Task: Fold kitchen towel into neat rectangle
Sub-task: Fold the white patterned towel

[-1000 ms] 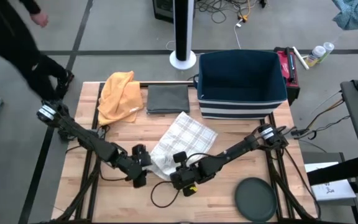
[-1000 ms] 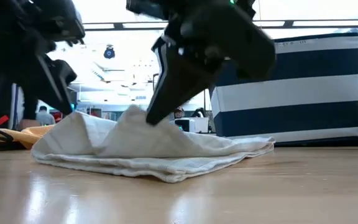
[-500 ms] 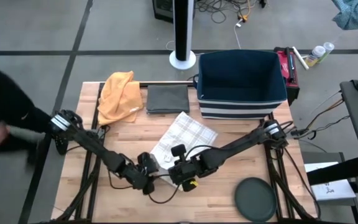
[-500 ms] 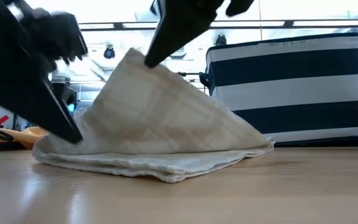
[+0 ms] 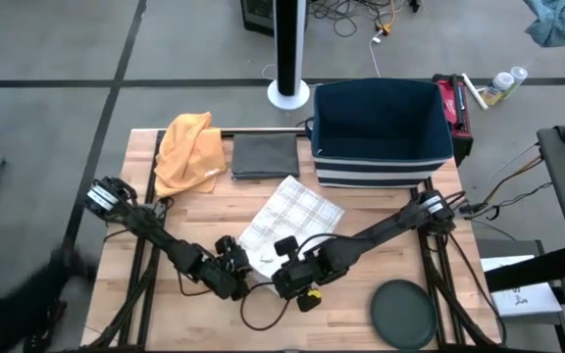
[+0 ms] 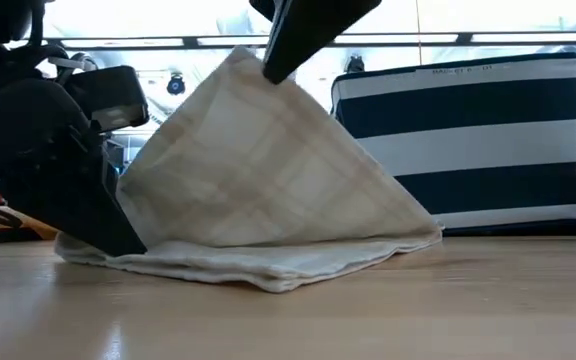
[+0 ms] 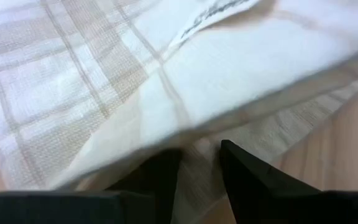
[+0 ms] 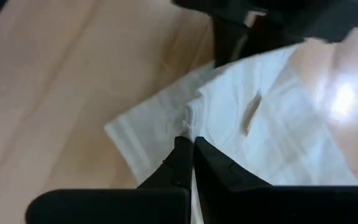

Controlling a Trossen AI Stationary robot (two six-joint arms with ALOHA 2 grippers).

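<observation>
A claw (image 6: 268, 70) from above pinches the towel (image 6: 268, 190) at its peak, tenting it over the counter (image 6: 368, 310). Another claw (image 6: 118, 235) meets its low edge. Striped bin (image 6: 468, 140) behind.

Two dark jointed arms, silver-collared at the bases, with trailing black cables.

Cloth on wood

The kitchen towel (image 6: 268, 190) is matt, waffle-textured checked cloth; the table (image 5: 361, 221) is smooth, faintly glossy planked wood; the striped bin (image 6: 468, 140) looks like fabric.
</observation>
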